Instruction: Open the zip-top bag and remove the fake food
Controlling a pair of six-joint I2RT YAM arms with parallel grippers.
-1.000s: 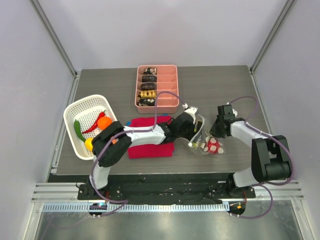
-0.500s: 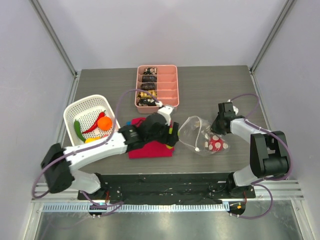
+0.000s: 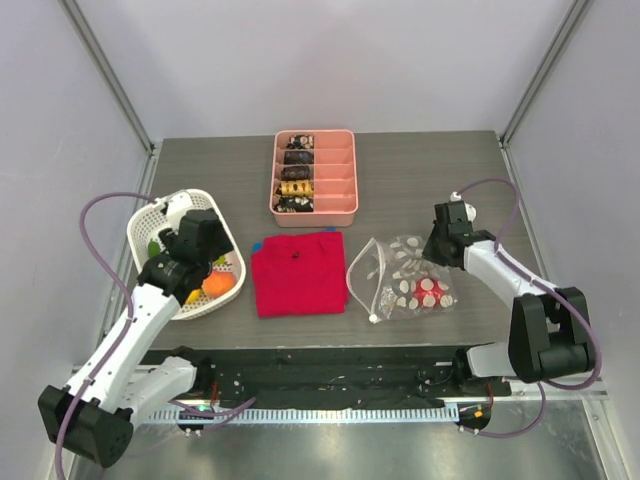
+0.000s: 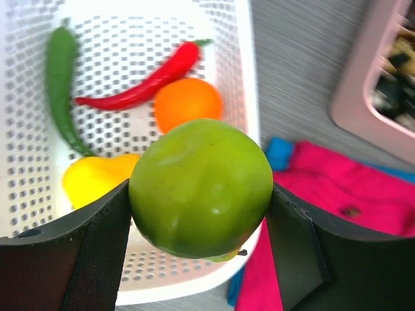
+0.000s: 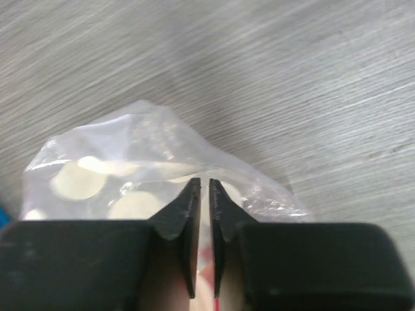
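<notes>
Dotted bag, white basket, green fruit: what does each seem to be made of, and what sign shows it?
Zip-top bag: thin soft clear plastic, creased, see-through. Basket: probably rigid white plastic, matte, moulded holes. Green fruit: likely hard plastic, glossy, with bright highlights.

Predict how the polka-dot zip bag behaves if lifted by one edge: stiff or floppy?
Probably floppy: the zip-top bag lies crumpled and creased, thin clear film. Likely to sag toward the red piece visible inside, which should weigh that end down. The film looks glossy, so a light pinch may slip.
</notes>
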